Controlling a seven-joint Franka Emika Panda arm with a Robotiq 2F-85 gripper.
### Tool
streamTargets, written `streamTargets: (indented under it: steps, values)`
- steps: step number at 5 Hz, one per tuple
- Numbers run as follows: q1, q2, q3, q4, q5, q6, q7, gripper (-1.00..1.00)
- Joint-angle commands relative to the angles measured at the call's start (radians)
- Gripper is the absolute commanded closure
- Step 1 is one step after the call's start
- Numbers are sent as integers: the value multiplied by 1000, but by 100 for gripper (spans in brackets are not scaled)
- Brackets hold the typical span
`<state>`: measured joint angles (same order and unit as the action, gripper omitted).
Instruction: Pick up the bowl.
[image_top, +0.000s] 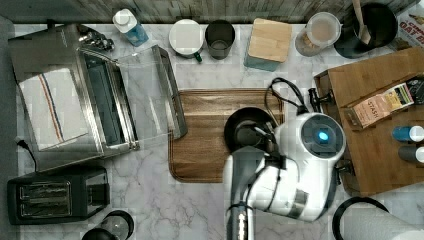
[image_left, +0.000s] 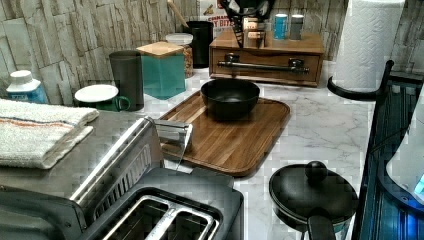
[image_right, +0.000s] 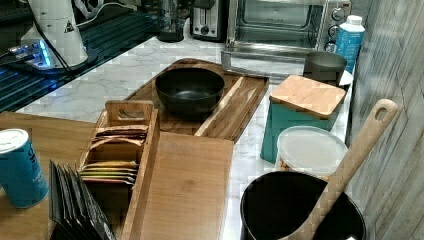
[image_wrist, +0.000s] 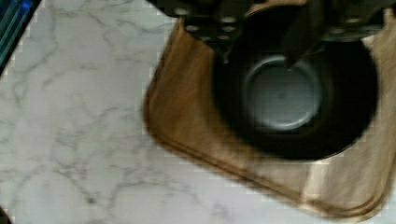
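A: Bowl (image_left: 230, 98) dead centre of the action, folks — matte black, sitting upright on the wooden tray (image_left: 235, 140), toward the tray's far edge in the left view, nothing inside it.

B: And the claw (image_wrist: 266, 35) is hanging right over it in the wrist view, one finger (image_wrist: 301, 32) over the inside of the bowl, the other finger block above the rim. It looks spread apart, gripping nothing.

A: So how does this thing handle?

B: I'd judge it rigid, probably ceramic or stoneware, so some weight and no give. That matte finish should help friction, but the wall curves, so a pinch could slip upward.

A: Best hold?

B: The rim, I'd say — one finger inside, one outside, straddling the wall on the near side. Too wide to span whole.

A: Neighbours?

B: The tea box (image_right: 122, 145) sits near; the dark cup (image_top: 219, 38) is well apart.
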<state>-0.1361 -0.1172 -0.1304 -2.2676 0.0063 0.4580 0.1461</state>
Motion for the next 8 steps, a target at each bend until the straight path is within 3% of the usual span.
streamTargets:
  steps: [1,3,7,8]
  values:
    - [24,30,-45,-104,101,199,-228,-100]
    - [11,64,-35,-178,181,256,-292,-100]
    - [6,201,-2,-178,142,347,-181,-100]
    - [-67,162,58,-214,93,390,-91,-100]
